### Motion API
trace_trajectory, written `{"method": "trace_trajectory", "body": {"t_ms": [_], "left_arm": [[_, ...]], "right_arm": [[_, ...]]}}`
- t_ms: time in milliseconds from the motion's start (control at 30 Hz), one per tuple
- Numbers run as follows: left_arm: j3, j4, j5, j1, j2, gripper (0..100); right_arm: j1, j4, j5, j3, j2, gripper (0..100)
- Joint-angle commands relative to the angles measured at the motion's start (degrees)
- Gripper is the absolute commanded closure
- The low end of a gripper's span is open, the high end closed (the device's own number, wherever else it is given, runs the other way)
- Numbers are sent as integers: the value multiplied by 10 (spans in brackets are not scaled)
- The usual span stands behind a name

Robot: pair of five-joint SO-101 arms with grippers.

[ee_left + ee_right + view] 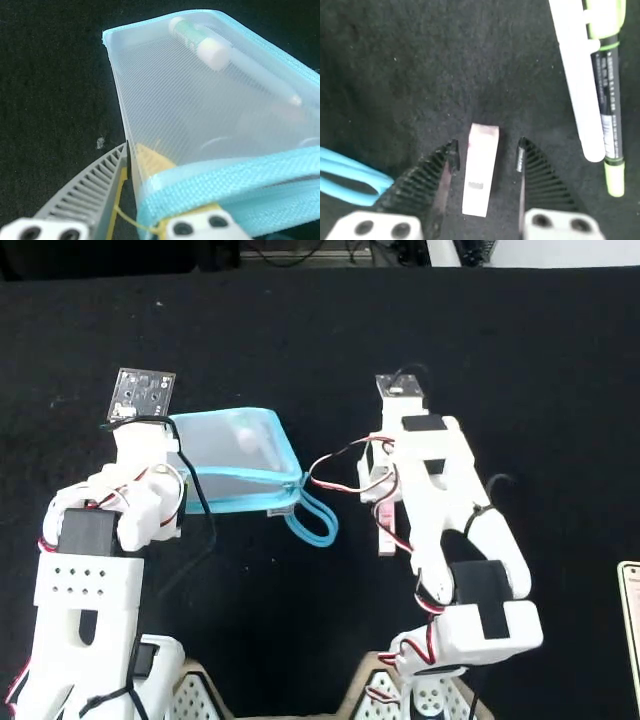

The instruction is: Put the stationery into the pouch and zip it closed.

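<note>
A pale block, probably an eraser, is straddled by the spread right gripper, its long axis parallel to the jaws; the pouch is clamped by the left gripper.

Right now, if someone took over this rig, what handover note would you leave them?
Left end effector: shut on the pouch, at its edge.
Right end effector: open, straddling the eraser on the table, not yet gripping it.
Done: a white-capped tube is inside the pouch.
To do: eraser, white pen and green highlighter lie outside; load them, then zip.
</note>
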Motion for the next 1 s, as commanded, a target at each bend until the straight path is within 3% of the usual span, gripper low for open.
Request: {"method": "trace_trajectory", "body": {"t_ms": [0,167,367,667,900,967], "left_arm": [[19,-3,0,0,4,970],[19,-3,0,0,4,970],[19,-3,0,0,4,970],[19,-2,1,0,4,970],[19,-1,1,0,4,970],[19,-1,1,0,4,970]], "right_arm": [[-5,-16,0,-3,5,832],[-2,-14,3,-2,5,835],[-3,-36,4,-1,9,940],[-3,-62,4,17,10,944],[-5,-37,4,14,4,771],[-5,-25,4,7,4,763]]}}
